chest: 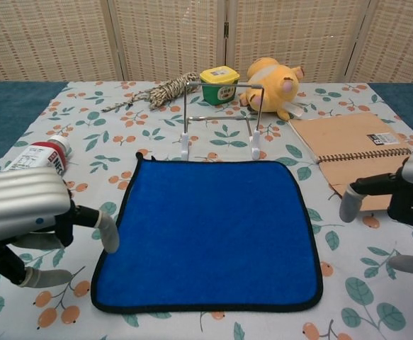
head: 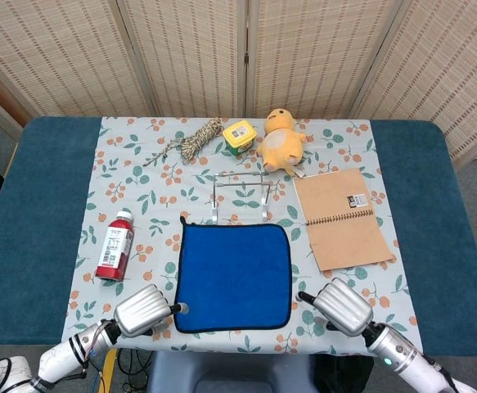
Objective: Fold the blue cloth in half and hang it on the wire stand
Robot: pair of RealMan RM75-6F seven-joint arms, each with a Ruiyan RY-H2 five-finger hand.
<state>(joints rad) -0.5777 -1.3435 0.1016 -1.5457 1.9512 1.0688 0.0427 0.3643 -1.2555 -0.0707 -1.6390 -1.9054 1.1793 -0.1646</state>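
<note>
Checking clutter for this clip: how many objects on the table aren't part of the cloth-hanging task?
5: a red bottle lying left of the blue cloth, a rope bundle, yellow tub and plush toy along the far edge, and a notebook on the right.

A staged indoor test table. Woven reed folding screens (head: pixel 246 53) back a blue-carpeted tabletop (head: pixel 33 196). A leaf-and-berry printed tablecloth (head: pixel 136 176) covers it.

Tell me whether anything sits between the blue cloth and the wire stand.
Nothing visible does. The wire stand stands just beyond the far edge of the blue cloth, with only bare patterned tablecloth between them. The bottle and notebook lie off to the sides.
</note>
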